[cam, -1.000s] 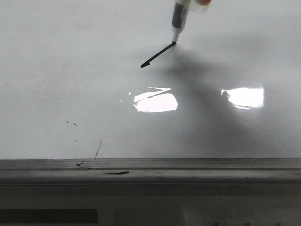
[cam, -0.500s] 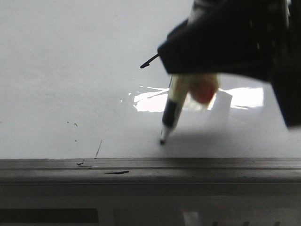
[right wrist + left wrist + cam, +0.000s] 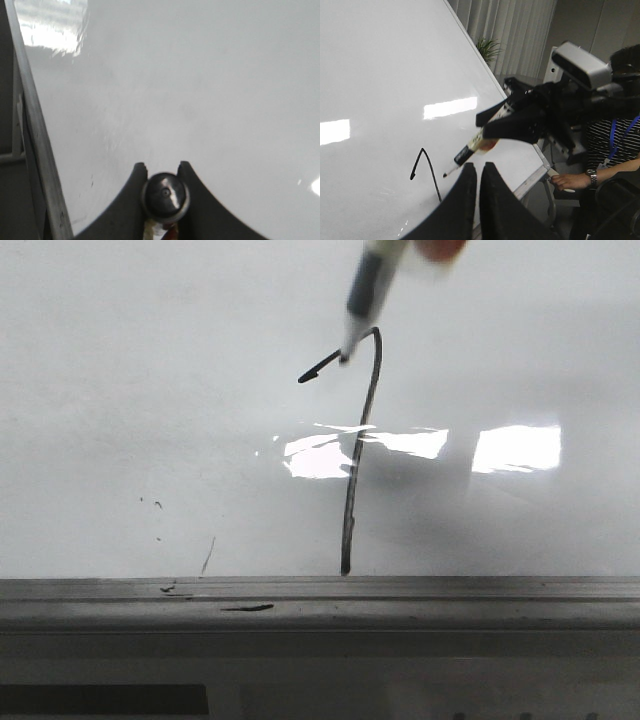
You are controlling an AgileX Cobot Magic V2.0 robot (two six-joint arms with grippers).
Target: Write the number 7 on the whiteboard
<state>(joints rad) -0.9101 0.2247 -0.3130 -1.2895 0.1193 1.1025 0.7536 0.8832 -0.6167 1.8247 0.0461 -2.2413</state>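
The whiteboard fills the front view. The number 7 is drawn on it in black: a short slanted top stroke and a long curved downstroke that ends near the grey edge rail. My right gripper is shut on a marker. The marker's tip is near the 7's top stroke, and I cannot tell whether it touches the board. The left wrist view shows the right gripper, the marker and the 7. My left gripper is shut and empty, apart from the board.
Small stray ink flecks and a short thin line mark the board at lower left. Bright light glare lies on it. A seated person with a hand near the board's corner is beside the rail.
The marker drew the long downstroke from the top stroke's end down to the rail, then rose back up near the top stroke. The right gripper's body has left the front view.
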